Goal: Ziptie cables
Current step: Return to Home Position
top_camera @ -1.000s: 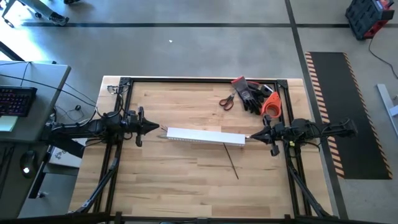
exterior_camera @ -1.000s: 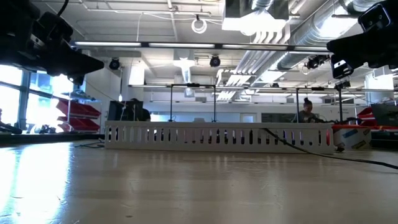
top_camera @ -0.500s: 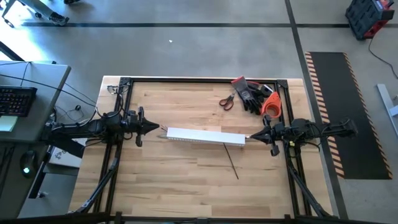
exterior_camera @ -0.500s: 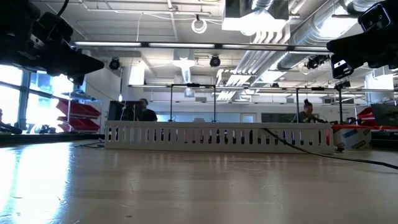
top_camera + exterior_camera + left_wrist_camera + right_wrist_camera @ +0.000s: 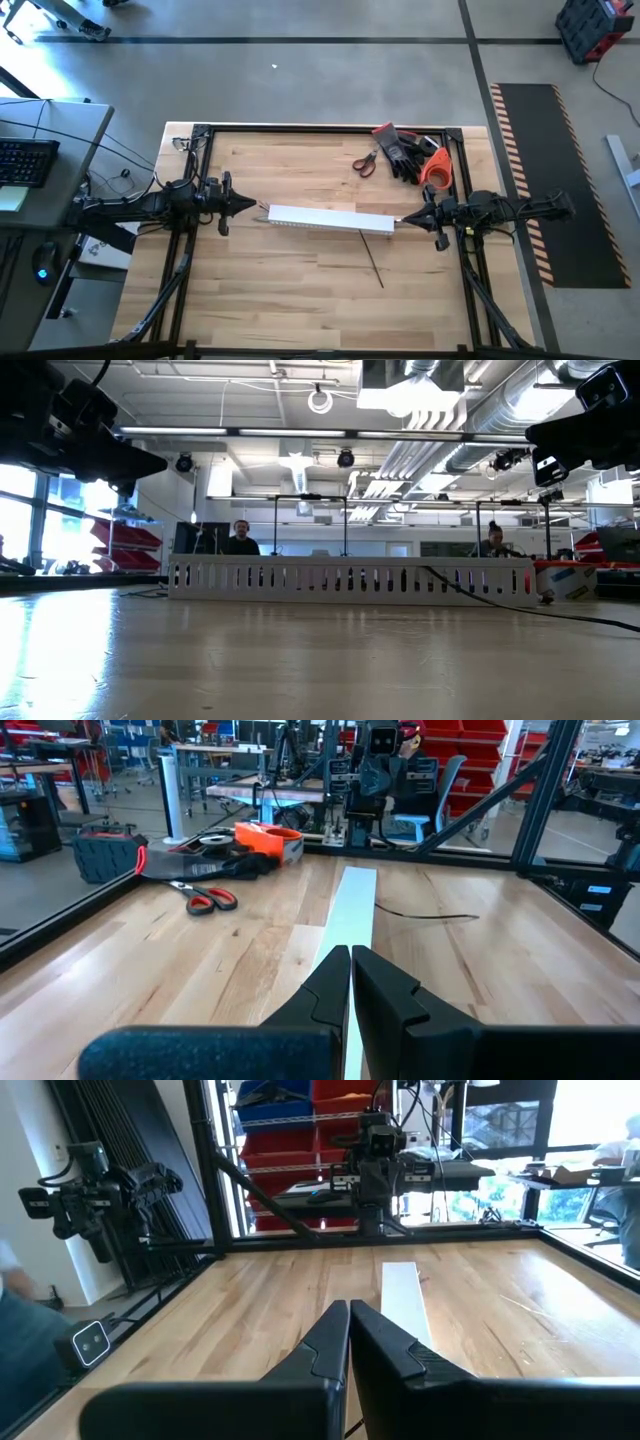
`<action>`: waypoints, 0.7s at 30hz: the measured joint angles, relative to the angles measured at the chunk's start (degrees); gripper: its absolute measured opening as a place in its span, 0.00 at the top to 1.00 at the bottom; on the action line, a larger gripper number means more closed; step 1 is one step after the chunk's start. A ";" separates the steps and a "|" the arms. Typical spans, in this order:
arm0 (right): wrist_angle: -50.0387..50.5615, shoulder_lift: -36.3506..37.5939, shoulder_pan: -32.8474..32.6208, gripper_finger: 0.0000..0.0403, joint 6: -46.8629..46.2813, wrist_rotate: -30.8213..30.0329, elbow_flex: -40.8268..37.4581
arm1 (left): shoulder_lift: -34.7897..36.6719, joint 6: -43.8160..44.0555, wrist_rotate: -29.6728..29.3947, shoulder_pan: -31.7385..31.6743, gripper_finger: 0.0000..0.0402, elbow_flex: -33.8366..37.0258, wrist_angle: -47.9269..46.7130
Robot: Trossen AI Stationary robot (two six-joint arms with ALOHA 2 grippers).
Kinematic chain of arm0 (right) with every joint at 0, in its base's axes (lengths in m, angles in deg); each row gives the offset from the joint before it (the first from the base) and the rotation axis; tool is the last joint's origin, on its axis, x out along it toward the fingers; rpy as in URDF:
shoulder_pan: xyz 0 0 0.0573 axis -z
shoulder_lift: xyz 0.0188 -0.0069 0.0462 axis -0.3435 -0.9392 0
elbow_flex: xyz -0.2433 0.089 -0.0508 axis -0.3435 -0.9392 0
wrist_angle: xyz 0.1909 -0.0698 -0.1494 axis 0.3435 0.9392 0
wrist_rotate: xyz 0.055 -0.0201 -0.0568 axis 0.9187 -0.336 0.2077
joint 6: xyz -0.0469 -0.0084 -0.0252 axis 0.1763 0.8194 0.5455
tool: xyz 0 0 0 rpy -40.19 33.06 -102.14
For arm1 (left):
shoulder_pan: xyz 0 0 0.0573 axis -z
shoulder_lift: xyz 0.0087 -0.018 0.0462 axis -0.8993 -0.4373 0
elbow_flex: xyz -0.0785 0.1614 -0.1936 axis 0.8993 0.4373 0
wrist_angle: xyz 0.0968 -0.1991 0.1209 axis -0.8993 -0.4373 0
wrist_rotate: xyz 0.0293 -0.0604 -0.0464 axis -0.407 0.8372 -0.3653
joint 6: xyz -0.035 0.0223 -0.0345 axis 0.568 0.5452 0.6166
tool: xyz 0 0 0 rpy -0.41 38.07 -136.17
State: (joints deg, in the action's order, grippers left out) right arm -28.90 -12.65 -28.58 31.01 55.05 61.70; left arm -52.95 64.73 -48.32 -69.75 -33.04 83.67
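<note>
Seemingly only a person (image 5: pixel 240 540) shifted; left end effector (image 5: pixel 252 205) stays closed

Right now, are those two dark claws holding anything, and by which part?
Nothing is held. The left gripper and right gripper are both shut and empty, one off each end of the long white plastic duct.

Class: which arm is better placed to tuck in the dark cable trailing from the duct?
Probably right: right gripper sits at the duct end nearest the cable; left gripper, at the far end.

White duct (image 5: pixel 330 219), dark cable (image 5: pixel 372 262), red-handled scissors (image 5: pixel 365 163) (blond plank table (image 5: pixel 300 300)).
</note>
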 joint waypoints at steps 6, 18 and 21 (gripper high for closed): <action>0.04 0.07 0.00 1.00 -0.02 0.00 0.00 | 0.00 0.00 0.01 0.01 1.00 0.00 0.00; -0.04 0.07 0.00 1.00 -0.02 0.00 0.00 | 0.00 0.00 0.01 0.01 1.00 0.00 0.00; -0.04 0.07 0.00 1.00 -0.02 0.00 0.00 | 0.00 0.00 0.01 0.01 1.00 0.00 0.00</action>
State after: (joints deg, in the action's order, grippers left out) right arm -28.94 -12.58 -28.58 30.99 55.05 61.70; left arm -52.95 64.73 -48.32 -69.74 -33.04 83.67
